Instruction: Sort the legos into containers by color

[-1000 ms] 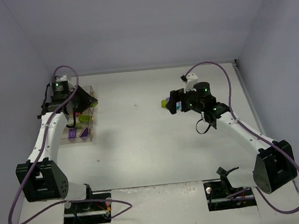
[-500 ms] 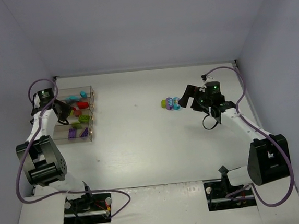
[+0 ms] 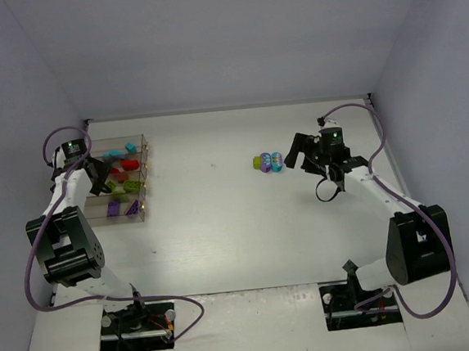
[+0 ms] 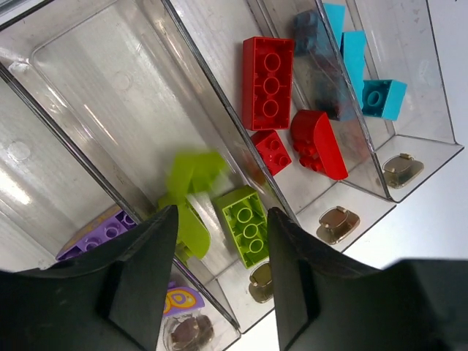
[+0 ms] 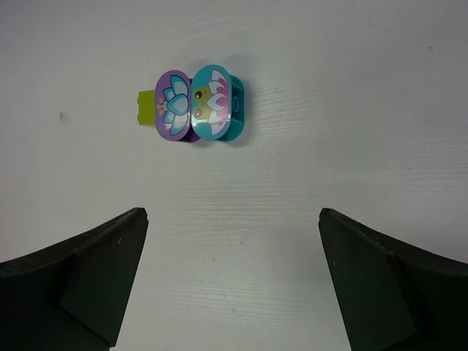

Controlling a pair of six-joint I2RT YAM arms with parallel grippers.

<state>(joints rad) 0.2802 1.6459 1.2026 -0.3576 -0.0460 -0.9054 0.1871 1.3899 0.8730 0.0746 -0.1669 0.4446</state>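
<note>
The containers (image 3: 145, 182) are a row of clear bins at the table's left, and the left wrist view looks down into them (image 4: 110, 88). They hold cyan legos (image 4: 380, 97), red legos (image 4: 268, 77), a lime brick (image 4: 245, 225) and a purple piece (image 4: 102, 232). A blurred lime piece (image 4: 191, 186) is in the lime bin beside that brick. My left gripper (image 3: 99, 176) (image 4: 221, 212) hangs over this bin, open, with nothing between its fingers. Three legos, lime (image 5: 146, 108), purple (image 5: 175, 106) and cyan (image 5: 213, 102), lie clustered on the table (image 3: 268, 162). My right gripper (image 3: 296, 149) (image 5: 232, 212) stands open beside them, apart from them.
White walls close the table at the back and sides. Purple cables loop over both arms. The arm bases (image 3: 69, 260) stand at the near edge, with two dark cut-outs (image 3: 136, 324) in front of them.
My left gripper has opened over the lime bin and a lime piece has dropped from it. The right arm drew back to the right of the three loose legos, its jaws still wide.
</note>
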